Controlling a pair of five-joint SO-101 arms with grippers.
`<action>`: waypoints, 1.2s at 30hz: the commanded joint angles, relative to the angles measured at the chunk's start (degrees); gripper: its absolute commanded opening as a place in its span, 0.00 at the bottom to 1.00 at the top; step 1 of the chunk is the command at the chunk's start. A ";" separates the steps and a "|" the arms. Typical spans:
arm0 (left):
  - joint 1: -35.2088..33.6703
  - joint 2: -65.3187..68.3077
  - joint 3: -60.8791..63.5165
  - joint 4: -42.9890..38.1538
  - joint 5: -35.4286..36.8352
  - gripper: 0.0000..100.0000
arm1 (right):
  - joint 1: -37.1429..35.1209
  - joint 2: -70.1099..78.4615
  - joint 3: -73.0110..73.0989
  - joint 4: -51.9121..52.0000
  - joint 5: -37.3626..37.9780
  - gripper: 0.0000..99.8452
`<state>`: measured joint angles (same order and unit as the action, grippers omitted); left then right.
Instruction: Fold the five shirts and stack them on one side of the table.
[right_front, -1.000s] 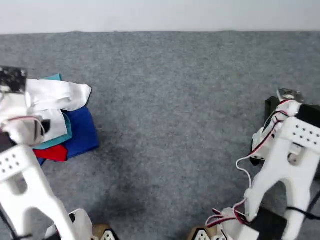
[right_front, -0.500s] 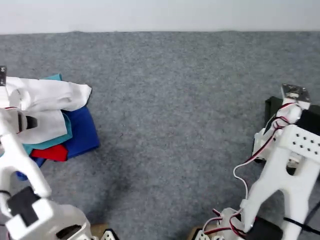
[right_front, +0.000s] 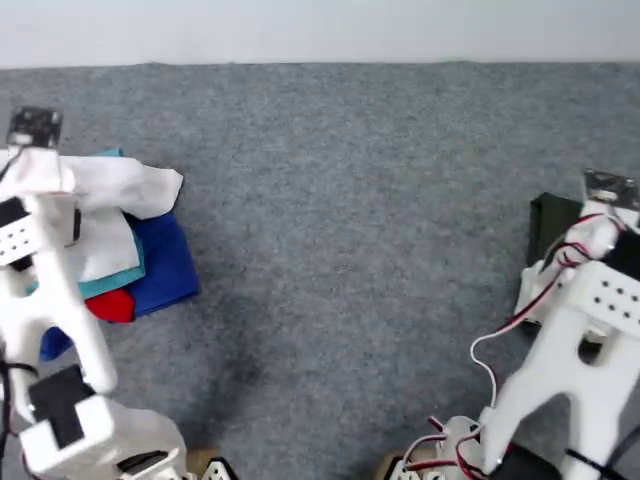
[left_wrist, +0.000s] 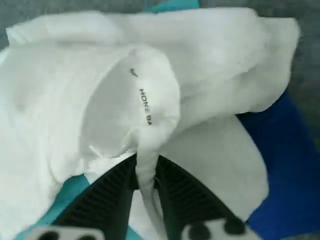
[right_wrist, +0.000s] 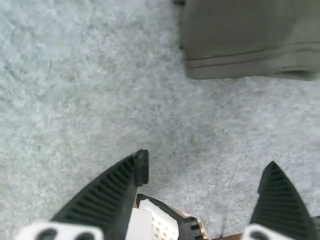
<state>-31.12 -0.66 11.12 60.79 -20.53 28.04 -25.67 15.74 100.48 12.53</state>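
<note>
- My left fingers (left_wrist: 110, 195) are closed on a raised fold of the white shirt (left_wrist: 200, 60), pinching the cloth between their tips.
- That white shirt (right_front: 120, 185) tops the pile at the left side of the surface (right_front: 350, 200). It lies rumpled rather than flat, with one lobe spilling out to the right.
- Beneath it I can make out a teal shirt (right_front: 108, 284), a red shirt (right_front: 112, 305) and a blue shirt (right_front: 165, 260). The blue one sticks out on the right of the pile.
- My right fingers (right_wrist: 120, 185) are spread wide and hold nothing. They hang over bare surface just near of the dark olive shirt (right_wrist: 250, 35).
- The dark olive shirt (right_front: 548, 225) sits at the right edge, well apart from the pile. From the right wrist its edge looks layered, so I take it as already folded.
- My read is that four unfolded shirts are heaped and I am taking the top one off to fold, with the fifth already folded at the right.
- Next I would lift the white shirt off the pile and bring it to the middle of the surface. Then the white shirt needs spreading and folding there, while the olive shirt stays at the right.
</note>
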 joint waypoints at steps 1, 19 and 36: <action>5.54 -9.93 -5.67 2.81 2.55 0.01 | 3.30 -3.82 -0.26 2.33 -0.09 0.35; 49.41 -23.56 -8.40 -15.74 5.10 0.01 | 11.38 -5.85 -0.26 2.33 5.45 0.35; 45.01 -23.21 9.80 1.58 3.25 0.01 | 11.03 -5.85 -0.26 2.33 5.45 0.35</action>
<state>19.43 -21.67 15.87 60.70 -15.60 38.95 -29.80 15.74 100.48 17.27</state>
